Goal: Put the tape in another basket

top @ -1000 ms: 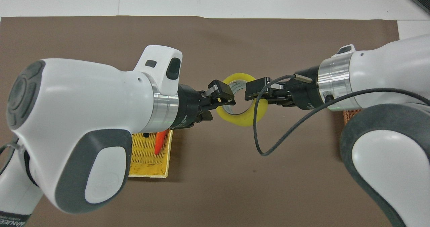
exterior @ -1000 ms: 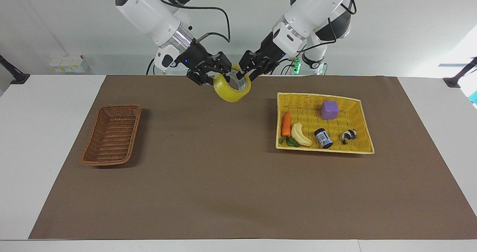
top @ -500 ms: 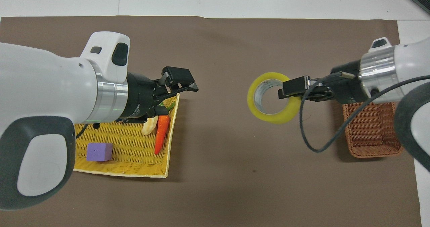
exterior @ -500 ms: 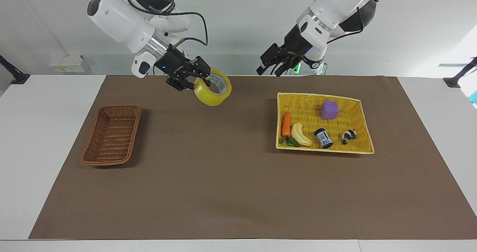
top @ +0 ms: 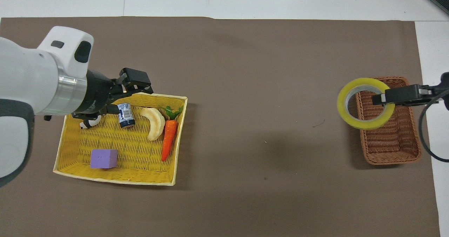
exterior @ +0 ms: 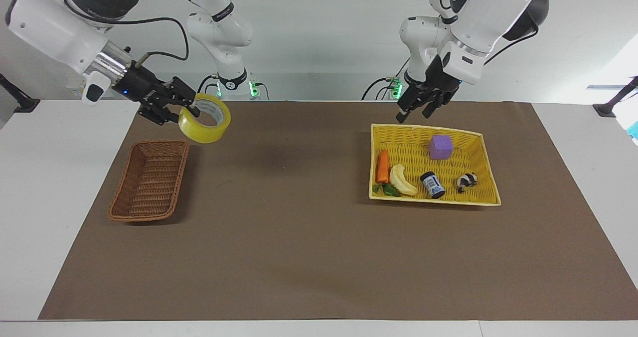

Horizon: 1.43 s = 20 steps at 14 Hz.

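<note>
Mat (exterior: 309, 237) – brown, on white table (exterior: 45, 177) | right end effector (exterior: 185, 110) grasping tape (exterior: 205, 125) | left end effector (exterior: 417, 111) released

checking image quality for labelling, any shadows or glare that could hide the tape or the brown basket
Facing view: the tape is sharp in the right gripper; soft shadow beside the basket. Overhead view: both show clearly, no glare, faint shadow on the mat.

The right arm reached down toward four o'clock in the facing view, its right pincer (exterior: 185, 108) clamped on the tape (exterior: 205, 125). The left arm hung folded, its left pincer (exterior: 417, 110) pointing toward seven o'clock, fingers spread apart.
</note>
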{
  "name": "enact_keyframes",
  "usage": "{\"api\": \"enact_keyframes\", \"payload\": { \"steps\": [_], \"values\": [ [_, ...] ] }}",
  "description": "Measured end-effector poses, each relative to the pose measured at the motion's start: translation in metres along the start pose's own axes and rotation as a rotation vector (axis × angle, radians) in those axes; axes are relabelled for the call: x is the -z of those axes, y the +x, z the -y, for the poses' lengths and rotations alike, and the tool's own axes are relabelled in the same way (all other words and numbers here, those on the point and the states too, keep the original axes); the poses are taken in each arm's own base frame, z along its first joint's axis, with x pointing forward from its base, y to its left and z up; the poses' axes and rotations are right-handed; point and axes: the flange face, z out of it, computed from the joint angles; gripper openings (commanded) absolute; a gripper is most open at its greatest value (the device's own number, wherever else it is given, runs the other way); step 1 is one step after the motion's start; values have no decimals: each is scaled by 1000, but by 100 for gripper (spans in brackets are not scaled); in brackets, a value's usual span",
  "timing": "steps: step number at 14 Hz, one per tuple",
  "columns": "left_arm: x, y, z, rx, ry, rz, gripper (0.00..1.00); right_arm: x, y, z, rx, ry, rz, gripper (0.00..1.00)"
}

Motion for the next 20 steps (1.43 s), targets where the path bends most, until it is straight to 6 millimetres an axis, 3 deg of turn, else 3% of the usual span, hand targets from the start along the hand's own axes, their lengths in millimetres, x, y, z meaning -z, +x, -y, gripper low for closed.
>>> {"api": "enact_keyframes", "payload": {
  "steps": [3, 6, 7, 9, 11, 13, 15, 20],
  "values": [
    [11, 29, 38, -101, 59, -46, 100, 22, 3, -27, -33, -72, -91, 0],
    [13, 39, 57, -246, 176, -70, 100, 31, 3, -44, -56, -121, -118, 0],
    [15, 41, 61, -287, 209, -78, 100, 34, 2, -59, -83, -121, -120, 0],
    [18, 45, 68, -362, 252, -88, 100, 33, 1, -108, -107, -114, -110, 0],
    [23, 50, 78, -486, 297, -78, 100, 20, 1, -167, -83, -101, -86, 0],
    [29, 52, 86, -581, 315, -56, 100, 0, 5, -207, -79, -92, -67, 0],
    [33, 52, 90, -607, 319, -54, 100, -19, 11, -229, -72, -89, -54, 0],
    [42, 47, 94, -560, 323, -48, 100, -48, 13, -258, -69, -77, -17, 0]
  ]
}}
